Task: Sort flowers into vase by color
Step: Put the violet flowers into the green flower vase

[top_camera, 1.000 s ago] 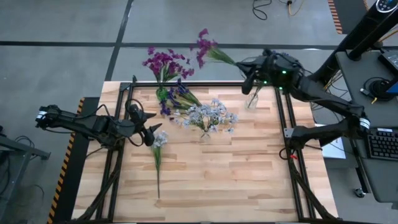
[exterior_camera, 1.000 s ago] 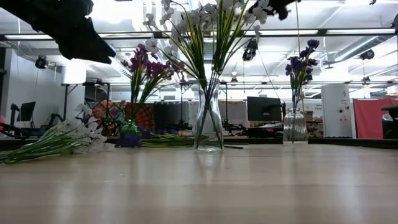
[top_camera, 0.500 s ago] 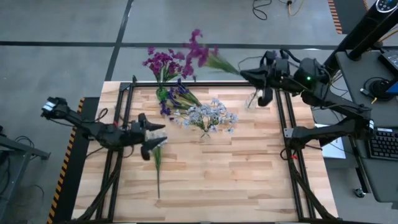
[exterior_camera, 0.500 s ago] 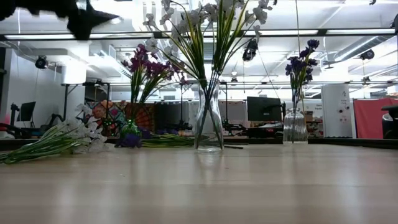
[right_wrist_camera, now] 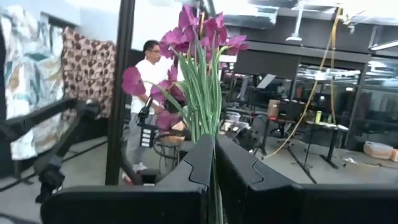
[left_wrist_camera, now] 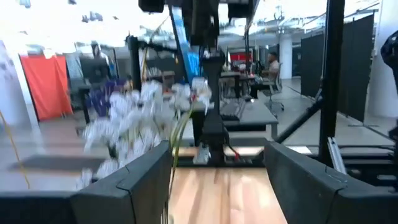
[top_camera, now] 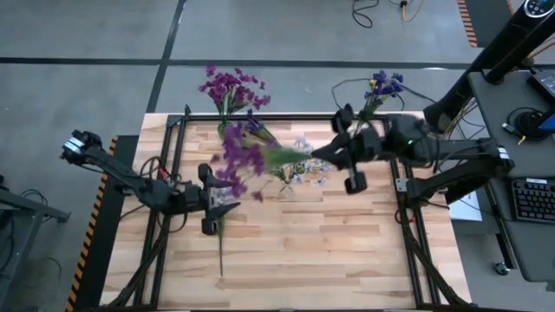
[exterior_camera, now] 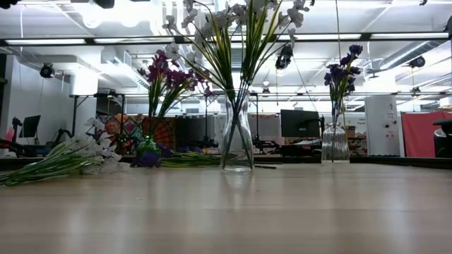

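magenta flowers (top_camera: 238, 162) blurred, stem clamped in right jaws; left jaws apart, blossoms hazy

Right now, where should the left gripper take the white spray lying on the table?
Probably the bare stem of the white spray, just below the blossoms, from above, with the left gripper open across it: the spray lies flat and its stem is thin and unobstructed.

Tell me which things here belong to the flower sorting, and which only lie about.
Job: magenta spray in the shut right gripper; white spray on the table by the open left gripper; centre vase of white flowers; vase of blue-violet flowers.
Lying about: keyboard; floor cables; monitor.
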`<state>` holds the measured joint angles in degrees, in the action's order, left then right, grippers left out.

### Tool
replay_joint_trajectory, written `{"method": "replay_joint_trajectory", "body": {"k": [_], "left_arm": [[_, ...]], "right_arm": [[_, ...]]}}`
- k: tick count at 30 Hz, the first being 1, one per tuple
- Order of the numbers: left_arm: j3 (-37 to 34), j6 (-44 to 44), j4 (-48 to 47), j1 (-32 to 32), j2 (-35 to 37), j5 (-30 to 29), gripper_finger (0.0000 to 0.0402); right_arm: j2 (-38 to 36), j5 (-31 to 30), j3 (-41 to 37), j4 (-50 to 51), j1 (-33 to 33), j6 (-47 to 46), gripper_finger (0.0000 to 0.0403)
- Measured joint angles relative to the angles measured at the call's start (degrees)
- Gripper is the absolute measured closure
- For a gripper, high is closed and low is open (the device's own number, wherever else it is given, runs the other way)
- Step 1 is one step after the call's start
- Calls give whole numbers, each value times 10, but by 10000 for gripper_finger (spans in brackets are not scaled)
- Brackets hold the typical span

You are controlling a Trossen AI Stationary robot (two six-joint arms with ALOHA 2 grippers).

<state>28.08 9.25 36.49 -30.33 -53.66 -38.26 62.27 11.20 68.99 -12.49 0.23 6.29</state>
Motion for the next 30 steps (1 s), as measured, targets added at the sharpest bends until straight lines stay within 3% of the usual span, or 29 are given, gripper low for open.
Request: {"method": "replay_joint_trajectory", "body": {"k": [9,15,25,30], "left_arm": [[27,118,153,0,-110,3,164],[54,172,239,1,-169,43,164],[135,227,244,6,-233,46,164],[148,233,246,5,-235,85,164]], "right_arm": [[61,-7,-4,-55,57,34,391],[102,-7,-16,-134,83,51,391],[180,-7,-18,-243,103,61,391],[201,-7,-18,-254,103,60,391]]}}
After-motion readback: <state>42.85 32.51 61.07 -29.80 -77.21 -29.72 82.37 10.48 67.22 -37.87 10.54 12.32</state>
